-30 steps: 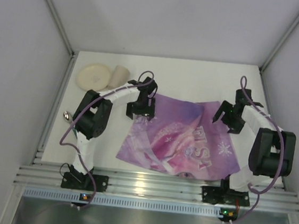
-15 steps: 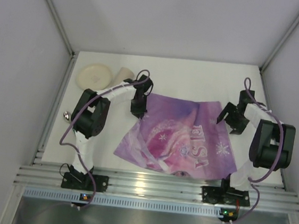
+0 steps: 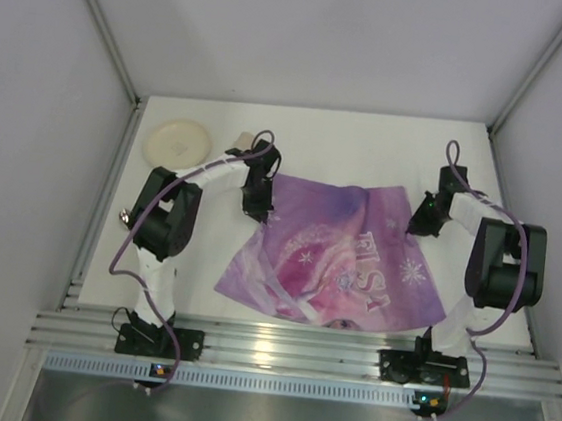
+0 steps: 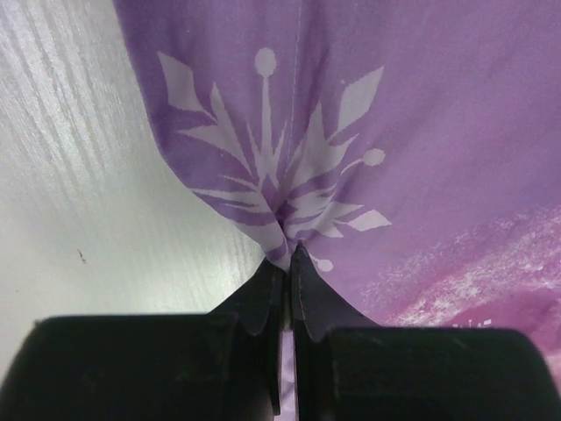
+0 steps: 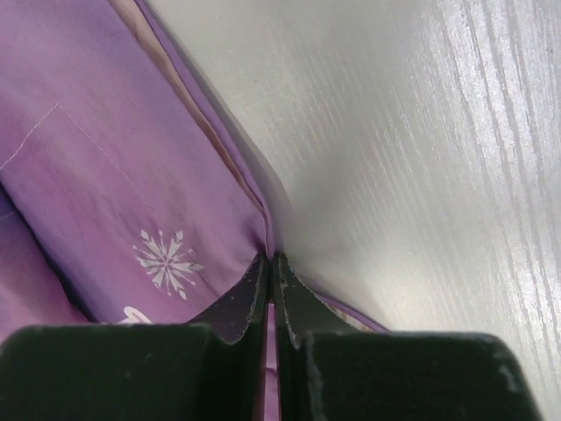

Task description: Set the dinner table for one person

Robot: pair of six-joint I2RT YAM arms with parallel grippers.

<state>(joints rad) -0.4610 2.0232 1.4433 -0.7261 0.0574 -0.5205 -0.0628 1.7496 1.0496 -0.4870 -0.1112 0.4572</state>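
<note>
Spreading the placemat (image 3: 341, 257): left jaws and right jaws each pinch a side edge; next, pull apart, flattening cloth between.

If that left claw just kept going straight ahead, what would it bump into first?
The purple placemat: the left gripper is shut on its edge, and more cloth lies straight ahead, as far as the wrist view shows.

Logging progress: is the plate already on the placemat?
No, the cream plate sits on the bare tabletop at far left, apart from the purple placemat.
</note>
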